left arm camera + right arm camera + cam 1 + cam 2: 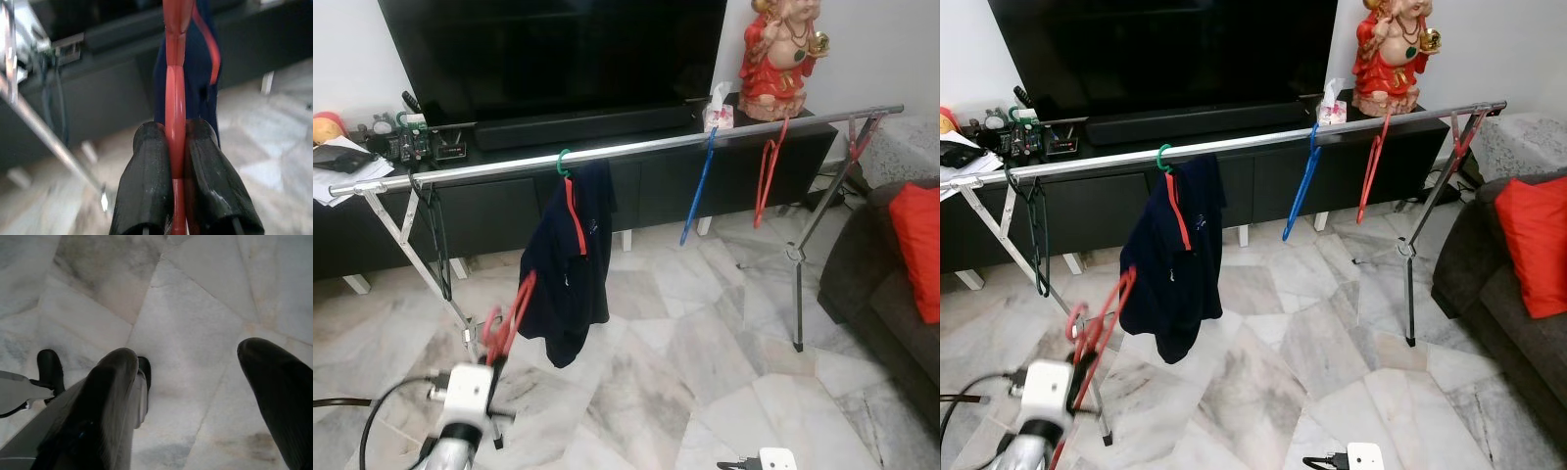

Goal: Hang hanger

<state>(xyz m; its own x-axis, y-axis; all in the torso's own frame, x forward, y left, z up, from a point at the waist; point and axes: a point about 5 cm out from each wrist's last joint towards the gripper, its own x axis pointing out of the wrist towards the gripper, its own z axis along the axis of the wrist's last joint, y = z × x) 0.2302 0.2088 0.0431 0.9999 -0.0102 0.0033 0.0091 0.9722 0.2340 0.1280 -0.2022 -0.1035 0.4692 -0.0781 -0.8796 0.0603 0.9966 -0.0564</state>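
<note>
Red hanger (512, 315) pinched between closed left tool (174, 161) fingers, long axis tilted up toward rail (607, 152), below it; right tool (195, 396) open, empty.

the room was evenly and softly lit, with no hard shadows across the pale veined marble floor (705, 362). the large black television screen (558, 49) carried only a dull sheen, and the long silver metal rail (636, 149) caught a thin bright line of light. both head views were a little soft and grainy. in the left wrist view the two black rubber fingers (146, 191) and the red plastic hanger (174, 122) were fairly sharp, while everything behind was blurred. the right wrist view was dimmer, its near fingers dark and out of focus.
</note>
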